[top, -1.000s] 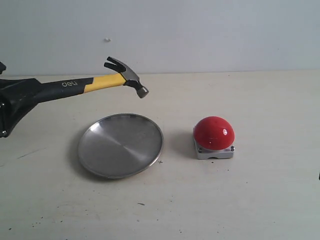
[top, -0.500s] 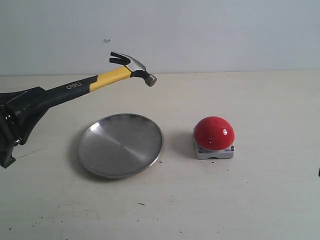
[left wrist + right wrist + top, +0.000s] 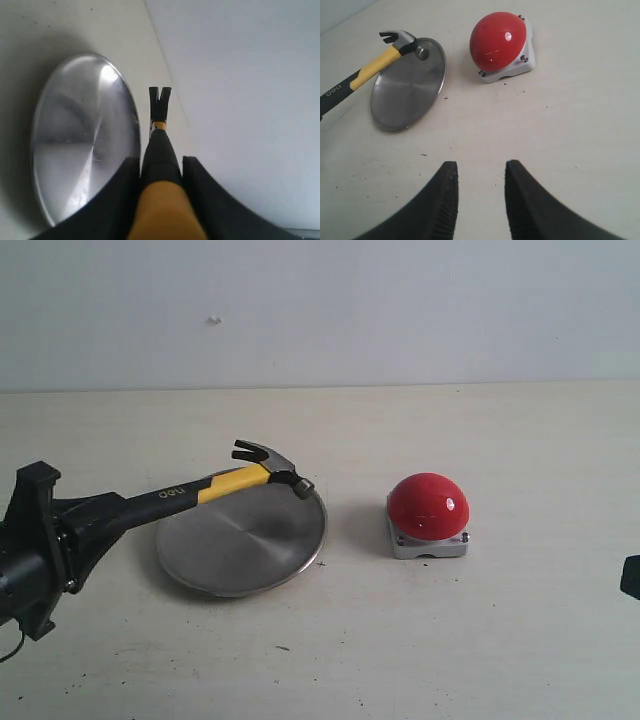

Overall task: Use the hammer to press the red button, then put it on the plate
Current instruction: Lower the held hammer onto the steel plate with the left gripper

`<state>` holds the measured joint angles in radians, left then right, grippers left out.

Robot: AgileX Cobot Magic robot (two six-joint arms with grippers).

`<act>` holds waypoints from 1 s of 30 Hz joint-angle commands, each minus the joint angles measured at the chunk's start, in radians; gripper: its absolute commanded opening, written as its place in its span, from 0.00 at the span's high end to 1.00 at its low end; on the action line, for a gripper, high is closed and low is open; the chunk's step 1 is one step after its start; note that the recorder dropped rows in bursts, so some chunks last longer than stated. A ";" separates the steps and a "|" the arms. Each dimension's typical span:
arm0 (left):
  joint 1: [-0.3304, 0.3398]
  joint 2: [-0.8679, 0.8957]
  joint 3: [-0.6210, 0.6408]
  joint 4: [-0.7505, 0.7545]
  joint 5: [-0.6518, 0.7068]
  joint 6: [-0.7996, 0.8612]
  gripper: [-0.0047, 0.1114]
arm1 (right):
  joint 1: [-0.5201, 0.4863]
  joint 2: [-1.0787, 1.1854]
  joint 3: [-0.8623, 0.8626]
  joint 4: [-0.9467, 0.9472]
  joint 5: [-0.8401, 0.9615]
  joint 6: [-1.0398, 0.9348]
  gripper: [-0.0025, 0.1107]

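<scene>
**Operator:** Where does my task stand?

**Spotter:** Your left pincer is clamped around the tail end of the hammer handle, so the hammer is not laid down yet. The head hangs low over the far edge of the plate, on the side toward the red button. I can't tell whether the striking face touches the rim.

**Operator:** And the button itself?

**Spotter:** It sits on the counter to the right of the plate, apart from the plate and from the hammer head. Nothing here shows you whether it has been pressed, because the dome would look the same either way. With the hammer slanting low across the plate rather than above the dome, I'd judge you are in the setting-down step. If so, what's left is to lower the hammer onto the plate and let go. If the press hasn't happened, you have that to do first.

**Operator:** My other arm?

**Spotter:** Your right pincer has its jaws apart with nothing between them. It is over bare counter on the near side of the button, well clear of the hammer.

**Operator:** Give me the count.

**Spotter:** One hammer, one red button, one plate and two pincers. I see nothing else on the counter for you to handle.
</scene>
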<state>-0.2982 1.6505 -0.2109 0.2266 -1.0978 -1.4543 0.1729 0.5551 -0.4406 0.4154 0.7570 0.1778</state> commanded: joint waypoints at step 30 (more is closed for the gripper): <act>-0.030 -0.015 -0.057 -0.154 -0.123 -0.120 0.96 | 0.001 0.074 0.005 -0.003 -0.055 -0.071 0.70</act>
<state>-0.3248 1.6529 -0.2548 0.0504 -1.1023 -1.5745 0.1729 0.6272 -0.4406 0.4154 0.7159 0.1186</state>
